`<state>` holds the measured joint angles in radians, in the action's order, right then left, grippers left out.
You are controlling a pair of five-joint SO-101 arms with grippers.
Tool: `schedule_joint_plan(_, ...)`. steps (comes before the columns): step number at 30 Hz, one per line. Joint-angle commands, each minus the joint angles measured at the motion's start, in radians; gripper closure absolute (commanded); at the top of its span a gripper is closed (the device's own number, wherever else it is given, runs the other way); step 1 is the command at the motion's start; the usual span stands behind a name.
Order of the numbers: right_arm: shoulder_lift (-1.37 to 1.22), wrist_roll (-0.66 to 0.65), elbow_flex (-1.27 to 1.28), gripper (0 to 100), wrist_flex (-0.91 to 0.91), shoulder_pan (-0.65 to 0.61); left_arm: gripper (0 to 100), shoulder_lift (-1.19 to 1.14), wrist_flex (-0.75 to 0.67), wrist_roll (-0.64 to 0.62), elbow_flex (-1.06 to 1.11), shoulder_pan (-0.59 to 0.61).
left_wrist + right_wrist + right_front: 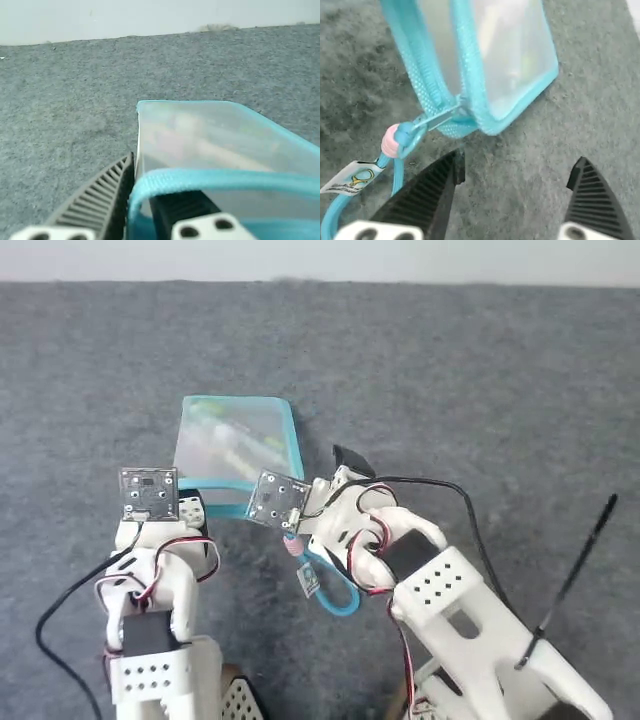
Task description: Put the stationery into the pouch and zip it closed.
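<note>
The grey surface [480, 380] carries the clear, teal-edged pouch [291, 445], its mouth end raised, at 10 o'clock of centre in the high view, with the stationery [232, 440] inside. The left tool [142, 190] is clamped on its 7 o'clock edge. The right tool [520, 160] gapes wide and holds nothing, just off the zip pull [442, 119] at the 5 o'clock corner. If any zip remains undone, a tug could drag the pouch out of that clamp. The cord loop [335, 595], tag [352, 178] and pink bead [391, 140] trail toward 5 o'clock and could snag a finger.

Falls soft and even from overhead, bright and diffuse, casts only faint shadows on the grey mat [480, 370], and leaves a milky sheen on the clear face of the pouch [235, 440].
</note>
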<state>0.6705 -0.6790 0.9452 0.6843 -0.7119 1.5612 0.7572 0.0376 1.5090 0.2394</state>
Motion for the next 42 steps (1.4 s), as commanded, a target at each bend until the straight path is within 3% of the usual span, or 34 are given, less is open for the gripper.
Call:
schedule_joint_plan(1, -0.007, -0.015, -0.011, 67.4, -0.022, -0.05, 99, 0.003, -0.018, -0.014, -0.036, 0.0)
schedule_joint_plan(10, -0.03, -0.009, -0.089, 69.0, -0.018, -0.101, 99, 0.005, -0.018, -0.014, -0.036, 0.0)
schedule_joint_plan(20, -0.289, 0.064, -0.308, 70.6, -0.012, -0.108, 99, 0.005, -0.017, -0.014, -0.036, 0.002)
schedule_joint_plan(29, -0.361, 0.213, -0.408, 99.6, -0.01, 0.002, 98, 0.006, -0.014, -0.014, -0.036, 0.003)
schedule_joint_plan(38, -0.372, 0.262, -0.508, 99.1, 0.111, 0.058, 98, 0.006, 0.074, -0.014, -0.156, -0.002)
schedule_joint_plan(42, -0.372, 0.278, -0.525, 99.1, 0.15, 0.053, 87, 0.006, 0.186, -0.014, -0.306, -0.002)
